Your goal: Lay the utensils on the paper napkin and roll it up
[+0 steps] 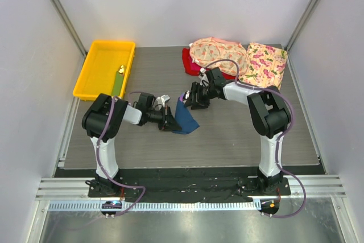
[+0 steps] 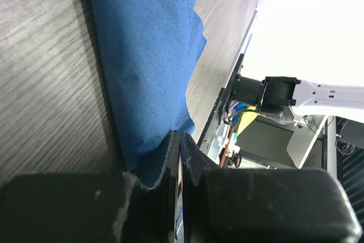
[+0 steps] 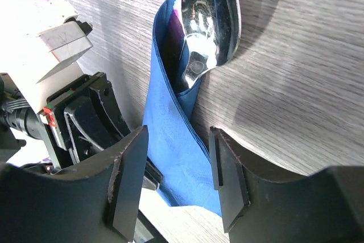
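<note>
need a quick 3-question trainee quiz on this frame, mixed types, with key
1. True or false: the left gripper is shut on the paper napkin.
2. What sticks out of the napkin's end in the right wrist view? A) a fork's tines B) a spoon head C) a knife blade
3. Fill in: the right gripper straddles the napkin with its jaws ___.
Key: 1 true; 2 B; 3 open.

Left jaws tight, right jaws apart
</note>
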Robot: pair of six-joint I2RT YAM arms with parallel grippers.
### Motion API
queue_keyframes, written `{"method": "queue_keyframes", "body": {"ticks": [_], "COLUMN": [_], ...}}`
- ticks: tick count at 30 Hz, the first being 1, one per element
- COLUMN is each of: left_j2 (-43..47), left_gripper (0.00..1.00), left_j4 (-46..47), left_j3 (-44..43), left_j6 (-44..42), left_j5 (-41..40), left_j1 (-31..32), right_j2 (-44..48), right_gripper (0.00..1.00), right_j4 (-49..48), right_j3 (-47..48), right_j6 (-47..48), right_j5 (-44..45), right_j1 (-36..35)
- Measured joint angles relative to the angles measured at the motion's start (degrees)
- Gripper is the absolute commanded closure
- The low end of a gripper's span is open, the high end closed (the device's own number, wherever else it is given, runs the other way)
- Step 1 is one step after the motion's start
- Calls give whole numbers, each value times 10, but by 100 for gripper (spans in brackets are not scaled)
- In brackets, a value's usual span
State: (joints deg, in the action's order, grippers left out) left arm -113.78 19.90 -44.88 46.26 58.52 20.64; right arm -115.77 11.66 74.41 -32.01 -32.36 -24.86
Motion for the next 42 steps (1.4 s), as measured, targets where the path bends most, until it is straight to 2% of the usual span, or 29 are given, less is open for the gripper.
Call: {"method": "queue_keyframes", "body": {"ticks": [9, 16, 19, 20, 22, 23, 28, 32, 33, 36, 39, 42], "left_j2": [0, 0, 0, 0, 0, 0, 0, 2, 5, 23, 61, 115], "left_gripper": [91, 91, 91, 91, 91, 91, 89, 77, 68, 52, 43, 37], "left_j4": [0, 0, 0, 0, 0, 0, -4, -14, -16, -23, -38, -67], "left_j3": [0, 0, 0, 0, 0, 0, -2, -8, -9, -9, -9, -13], "left_j6": [0, -1, -1, -1, -2, -2, -2, -2, -2, -3, -8, -23], "left_j5": [0, 0, 0, 0, 0, 0, -1, 0, -1, -7, -31, -48], "left_j1": [0, 0, 0, 0, 0, 0, 0, 0, 0, 2, -4, -25], "right_j2": [-38, -48, -50, -52, -54, -55, -57, -58, -58, -58, -58, -57], "right_gripper": [46, 56, 67, 77, 85, 97, 99, 99, 99, 99, 99, 99], "right_j4": [2, -6, -10, -10, -10, -10, -17, -22, -24, -34, -50, -59], "right_j3": [32, 37, 37, 37, 37, 36, 37, 37, 37, 33, 28, 23], "right_j6": [-4, -5, -5, -5, -2, -6, -9, -9, -9, -8, -7, -7], "right_j5": [3, 3, 6, 7, 13, 13, -1, -5, -6, -10, -14, -23], "right_j1": [-13, -19, -22, -22, -23, -23, -23, -23, -23, -19, -15, -10]}}
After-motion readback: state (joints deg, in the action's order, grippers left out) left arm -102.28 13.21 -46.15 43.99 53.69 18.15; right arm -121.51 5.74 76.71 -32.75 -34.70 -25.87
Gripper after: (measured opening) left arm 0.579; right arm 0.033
